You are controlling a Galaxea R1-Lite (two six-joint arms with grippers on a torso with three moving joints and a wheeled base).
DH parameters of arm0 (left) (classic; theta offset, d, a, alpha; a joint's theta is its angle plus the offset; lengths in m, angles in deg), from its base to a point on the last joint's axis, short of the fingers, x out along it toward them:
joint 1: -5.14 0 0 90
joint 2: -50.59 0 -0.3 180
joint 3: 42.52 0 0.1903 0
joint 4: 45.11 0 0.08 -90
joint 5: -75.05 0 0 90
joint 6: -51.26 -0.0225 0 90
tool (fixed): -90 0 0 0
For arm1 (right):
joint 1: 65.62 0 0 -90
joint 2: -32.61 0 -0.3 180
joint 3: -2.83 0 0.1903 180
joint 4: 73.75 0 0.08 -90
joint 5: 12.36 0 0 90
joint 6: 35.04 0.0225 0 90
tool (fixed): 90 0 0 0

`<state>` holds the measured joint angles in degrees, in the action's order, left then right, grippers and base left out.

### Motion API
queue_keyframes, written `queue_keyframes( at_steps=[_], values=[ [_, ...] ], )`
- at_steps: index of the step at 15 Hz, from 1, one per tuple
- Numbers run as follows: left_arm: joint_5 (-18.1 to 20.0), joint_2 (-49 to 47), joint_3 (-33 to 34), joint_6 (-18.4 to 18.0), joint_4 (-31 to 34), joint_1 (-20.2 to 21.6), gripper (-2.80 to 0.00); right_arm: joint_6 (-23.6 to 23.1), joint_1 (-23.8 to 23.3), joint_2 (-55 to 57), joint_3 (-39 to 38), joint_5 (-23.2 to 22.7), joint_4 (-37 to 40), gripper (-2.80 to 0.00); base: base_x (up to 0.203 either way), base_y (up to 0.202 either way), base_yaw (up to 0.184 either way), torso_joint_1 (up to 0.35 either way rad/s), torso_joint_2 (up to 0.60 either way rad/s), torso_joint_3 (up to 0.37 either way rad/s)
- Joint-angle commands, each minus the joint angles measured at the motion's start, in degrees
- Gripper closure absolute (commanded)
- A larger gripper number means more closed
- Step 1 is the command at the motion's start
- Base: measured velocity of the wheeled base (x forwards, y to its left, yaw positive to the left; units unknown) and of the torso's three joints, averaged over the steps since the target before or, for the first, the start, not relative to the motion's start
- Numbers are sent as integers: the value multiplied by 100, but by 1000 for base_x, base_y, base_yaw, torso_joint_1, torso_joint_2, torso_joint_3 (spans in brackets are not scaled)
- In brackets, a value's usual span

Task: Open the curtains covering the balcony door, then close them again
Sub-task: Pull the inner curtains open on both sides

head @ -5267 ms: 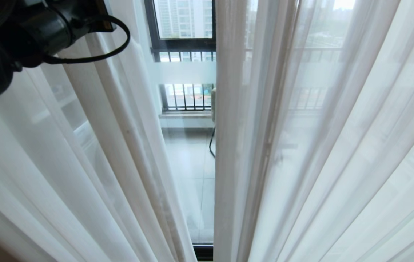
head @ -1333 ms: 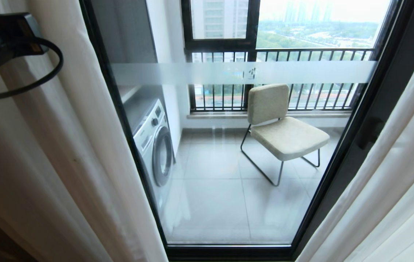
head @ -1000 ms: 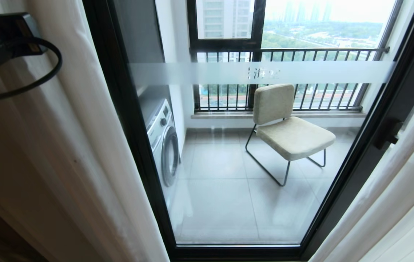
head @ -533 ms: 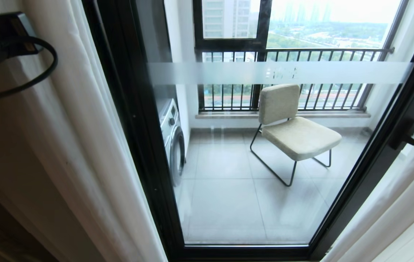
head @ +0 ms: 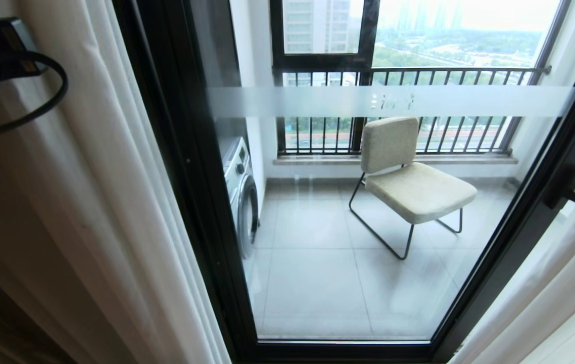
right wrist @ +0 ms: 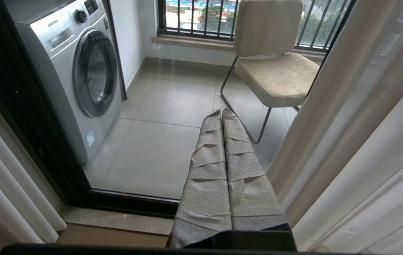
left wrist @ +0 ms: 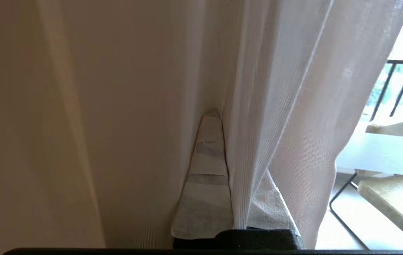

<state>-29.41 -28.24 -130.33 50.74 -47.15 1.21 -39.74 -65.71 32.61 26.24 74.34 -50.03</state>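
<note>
Balcony door [head: 368, 227] stands uncovered, curtains [head: 95, 202] bunched at both sides; opening half judged done; left gripper [left wrist: 222, 141] fingers clamped on the left drape's sheer fold; right gripper [right wrist: 222, 113] fingers together, empty; next: draw fabric back across

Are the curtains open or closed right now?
Open. The cream and sheer white curtains hang bunched at both sides, and the black-framed glass balcony door shows the balcony behind it.

Grey tiled balcony floor [head: 313, 283], beige chair [head: 409, 187], washing machine [head: 242, 197] standing on it
</note>
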Motion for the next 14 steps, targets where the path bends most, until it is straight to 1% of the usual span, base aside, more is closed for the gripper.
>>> queue_keyframes(
  at_steps=[1, 3, 8, 11, 13, 14],
  values=[
    [-5, 41, -9, 59, -34, 203, 0, -5, 1, 0, 0, -4, 0, 0, 0, 0, 0, 0, 0, 0],
    [-7, 42, -21, 258, -35, 429, 0, -5, 1, 0, -1, -4, 0, 0, 0, 0, 0, 0, 0, 0],
    [7, 48, -30, 470, 19, 1114, 0, -5, 1, 0, -1, -4, -1, 0, 0, 0, 0, 0, 0, 0],
    [45, 8, -21, 602, 59, 1722, 0, -5, 1, 0, 0, -4, 0, 0, 0, 0, 0, 0, 0, 0],
    [243, 8, -29, 629, 226, 2139, 0, -5, 1, 0, -4, -4, 0, 0, 0, 0, 0, 0, 0, 0],
    [429, 7, -36, 703, 307, 2295, 0, -5, 1, 0, 4, -4, 0, 0, 0, 0, 0, 0, 0, 0]
  ],
)
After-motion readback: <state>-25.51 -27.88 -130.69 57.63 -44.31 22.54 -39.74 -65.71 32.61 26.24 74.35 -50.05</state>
